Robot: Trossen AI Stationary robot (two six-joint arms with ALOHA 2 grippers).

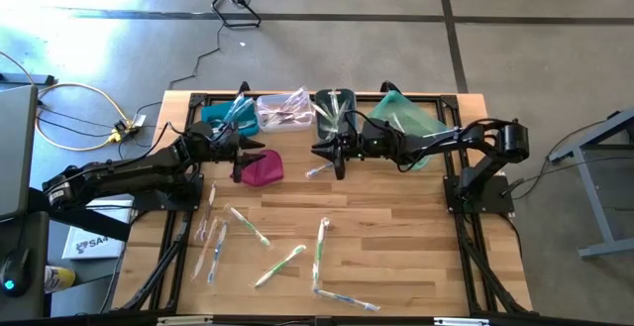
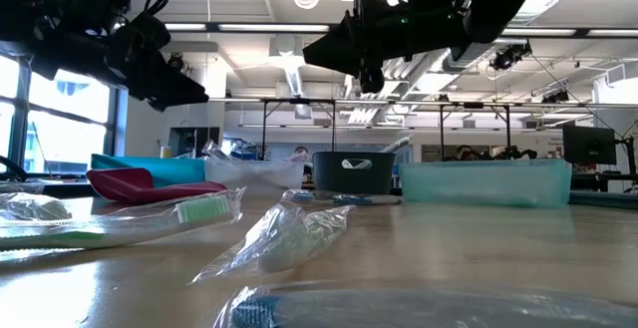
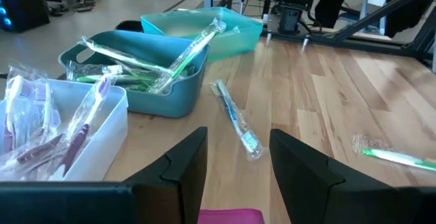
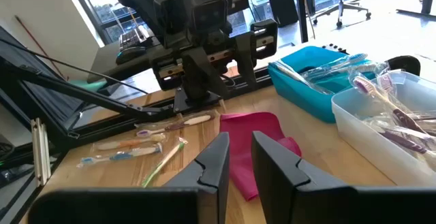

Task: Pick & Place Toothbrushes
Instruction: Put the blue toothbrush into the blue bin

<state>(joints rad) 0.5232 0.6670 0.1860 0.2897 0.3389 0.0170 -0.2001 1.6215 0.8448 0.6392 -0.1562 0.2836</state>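
Hovering empty above the surface (image 1: 396,237), the right claw (image 1: 332,158) is seen nearly clenched beside a wrapped toothbrush (image 1: 319,170); the left claw (image 1: 241,154) is held released. Reaching is judged in hand; lowering onto that toothbrush is called for.

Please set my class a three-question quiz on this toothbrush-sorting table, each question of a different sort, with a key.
1. Which gripper hovers nearest the magenta pouch? A left, B right.
2. True or false: every toothbrush is already in a bin.
3. Fill in: the clear bin stands between the blue bin and the ___ bin.
Key: 1 A, the left gripper. 2 False: loose toothbrushes lie on the table. 3 grey bin.
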